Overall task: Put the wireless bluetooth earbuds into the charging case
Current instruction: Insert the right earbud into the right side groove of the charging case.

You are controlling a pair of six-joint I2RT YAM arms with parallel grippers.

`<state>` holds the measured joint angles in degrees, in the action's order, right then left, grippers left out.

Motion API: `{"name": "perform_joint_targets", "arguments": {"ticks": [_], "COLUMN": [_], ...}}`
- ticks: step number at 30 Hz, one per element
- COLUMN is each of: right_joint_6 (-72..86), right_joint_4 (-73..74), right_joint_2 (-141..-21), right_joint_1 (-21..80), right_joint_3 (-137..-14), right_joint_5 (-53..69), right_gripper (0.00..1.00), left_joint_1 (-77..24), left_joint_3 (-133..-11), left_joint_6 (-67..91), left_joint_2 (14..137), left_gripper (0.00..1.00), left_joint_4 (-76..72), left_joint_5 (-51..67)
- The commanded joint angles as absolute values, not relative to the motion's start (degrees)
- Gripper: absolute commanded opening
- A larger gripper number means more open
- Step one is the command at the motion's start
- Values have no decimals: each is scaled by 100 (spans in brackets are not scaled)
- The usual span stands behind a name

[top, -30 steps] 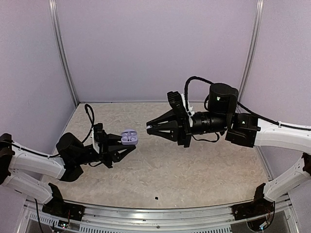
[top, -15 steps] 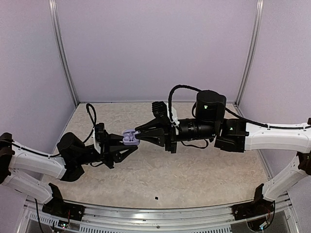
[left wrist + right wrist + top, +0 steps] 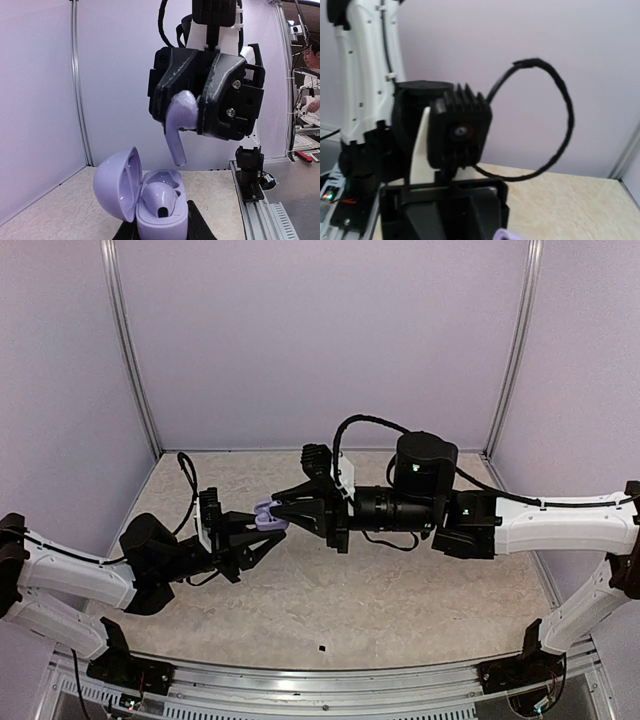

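Your right tool (image 3: 196, 111) is clamped on a pale lilac short-stemmed earbud (image 3: 179, 122), stem down, just above the open lilac pebble-shaped charging case (image 3: 150, 200) that your left tool (image 3: 256, 536) grips, left of centre.

The right wrist view cuts the charging case (image 3: 506, 234) to a blurred lilac sliver (bottom edge); the right gripper (image 3: 199, 116) hides the head of the earbud (image 3: 176, 131).
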<state>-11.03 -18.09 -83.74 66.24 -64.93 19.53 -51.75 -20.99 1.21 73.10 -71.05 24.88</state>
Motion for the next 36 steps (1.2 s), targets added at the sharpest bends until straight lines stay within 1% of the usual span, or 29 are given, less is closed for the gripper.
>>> {"name": "perform_joint_targets", "arguments": {"ticks": [1,9,36], "right_joint_6": [-908,-790,-362], "right_joint_4": [-2221,-2391,-2558], "right_joint_2": [-8393,-8475,-8824], "right_joint_1": [6707,6715,6733], "right_joint_3": [-6447,-6415,-6381], "right_joint_5": [1336,1012,1225], "right_gripper": [10,9,9], "left_joint_1": [-5246,-5268,-5260], "left_joint_3": [-2259,-2220,-2137], "left_joint_6": [18,18,18], "left_joint_2": [7225,7233,7194], "left_gripper": [3,3,3], "left_joint_4": [-7080,-7135,-7241], "left_joint_5": [1988,1940,1583]}}
